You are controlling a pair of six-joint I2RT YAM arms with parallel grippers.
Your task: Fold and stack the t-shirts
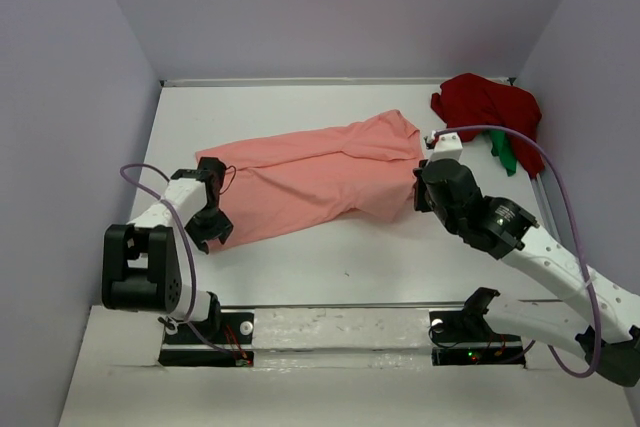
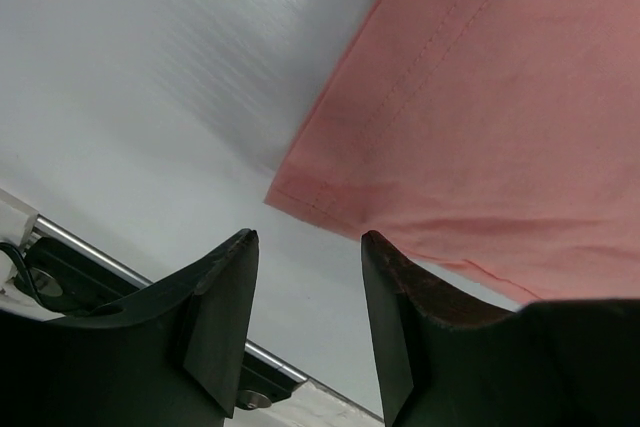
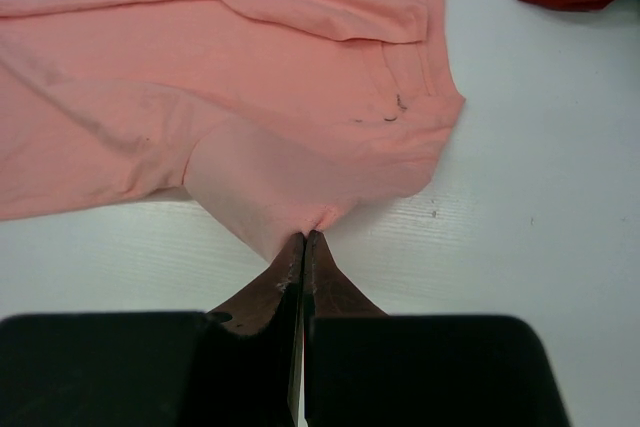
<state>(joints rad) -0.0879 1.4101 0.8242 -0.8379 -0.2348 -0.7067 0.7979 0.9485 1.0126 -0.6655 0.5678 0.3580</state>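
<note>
The task is at an early stage. The salmon-pink t-shirt (image 1: 320, 177) lies across the middle of the tabletop (image 1: 340, 267). Its hem is toward 9 o'clock and its collar toward 3 o'clock in the top view. It is mostly flat, and the far side seems to be folded in along a lengthwise crease, though I cannot tell how neat that fold is. The near side is not yet turned in, and the shirt has not been folded end to end.

The left hand (image 2: 305, 242) is at the hem corner, at the shirt's 9 o'clock end. Its fingers are spread and nothing is between them. The corner lies just beyond the fingertips on the bare tabletop.

The right hand (image 3: 303, 239) is at the near sleeve, at about 4 o'clock on the shirt. Its jaws are pressed together and the cloth puckers to a point at their tips, so it appears to be pinching the sleeve edge.

The dark red t-shirt (image 1: 485, 107) sits crumpled in the far corner at about 1 o'clock, close beside the pink one. A strip of the green t-shirt (image 1: 505, 154) shows at its near edge. Neither looks folded, and no stack exists.

By my reading, at most one fold of the first shirt is done. The rest of that shirt, both others and the stacking remain.
</note>
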